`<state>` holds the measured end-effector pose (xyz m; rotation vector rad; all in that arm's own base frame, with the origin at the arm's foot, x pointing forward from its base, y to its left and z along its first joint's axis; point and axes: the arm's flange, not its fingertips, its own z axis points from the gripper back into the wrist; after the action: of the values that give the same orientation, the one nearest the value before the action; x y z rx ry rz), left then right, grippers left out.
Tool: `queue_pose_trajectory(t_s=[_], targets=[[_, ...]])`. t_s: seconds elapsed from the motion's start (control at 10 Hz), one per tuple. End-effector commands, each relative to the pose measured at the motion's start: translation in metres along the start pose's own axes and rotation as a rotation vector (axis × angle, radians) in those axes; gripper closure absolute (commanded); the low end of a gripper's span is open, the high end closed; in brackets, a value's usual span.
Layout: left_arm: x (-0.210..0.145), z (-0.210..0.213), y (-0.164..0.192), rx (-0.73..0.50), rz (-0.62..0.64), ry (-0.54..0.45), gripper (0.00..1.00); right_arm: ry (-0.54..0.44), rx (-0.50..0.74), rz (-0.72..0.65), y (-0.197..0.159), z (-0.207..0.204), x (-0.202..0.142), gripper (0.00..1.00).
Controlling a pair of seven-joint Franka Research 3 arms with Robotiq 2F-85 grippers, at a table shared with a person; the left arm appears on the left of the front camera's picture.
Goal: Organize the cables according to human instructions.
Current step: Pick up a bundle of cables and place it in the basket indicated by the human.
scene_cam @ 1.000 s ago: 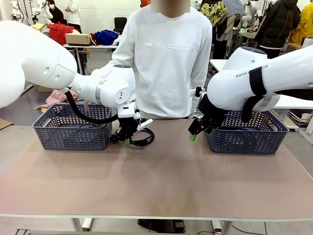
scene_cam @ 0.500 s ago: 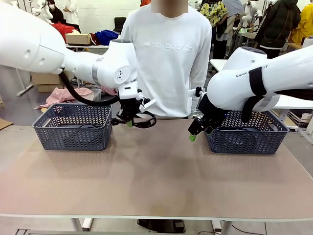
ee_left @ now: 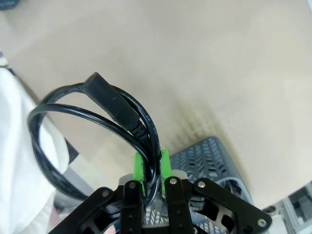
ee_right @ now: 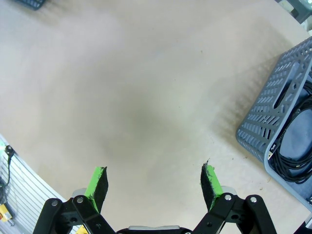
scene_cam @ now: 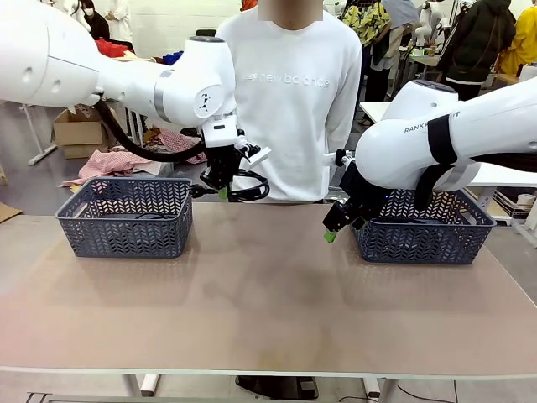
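Cable first: a thin black coiled cord with a chunky black plug (ee_left: 113,103) hangs clear of the tabletop near its far edge, in front of the person in the white sweatshirt (scene_cam: 289,101). The left gripper (scene_cam: 221,192) is clamped shut on a few strands of the loop, green pads pinching them. The grey perforated plastic basket at the far left corner (scene_cam: 126,220) sits just beside and below. The right gripper (ee_right: 154,183) hovers with its jaws spread wide and holding nothing, beside the matching grey basket at the far right (ee_right: 280,122), where another black cable (ee_right: 292,161) lies. Only part of the coil is pinched, so a fast swing could let strands slip, uncoil, or snag the basket rim.
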<state>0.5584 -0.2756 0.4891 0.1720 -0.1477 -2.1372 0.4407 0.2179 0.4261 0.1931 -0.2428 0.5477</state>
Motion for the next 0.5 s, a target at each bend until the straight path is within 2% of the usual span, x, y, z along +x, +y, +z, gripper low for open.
queue_pose_trajectory(t_s=[0.0, 0.4], targets=[[-0.021, 0.020, -0.028, 0.008, 0.047, 0.028, 1.00, -0.004, 0.000, 0.001, 0.000, 0.002, 0.000, 0.00], [-0.076, 0.039, -0.089, 0.052, 0.187, 0.042, 1.00, -0.004, 0.000, 0.001, 0.000, 0.002, 0.000, 0.00]])
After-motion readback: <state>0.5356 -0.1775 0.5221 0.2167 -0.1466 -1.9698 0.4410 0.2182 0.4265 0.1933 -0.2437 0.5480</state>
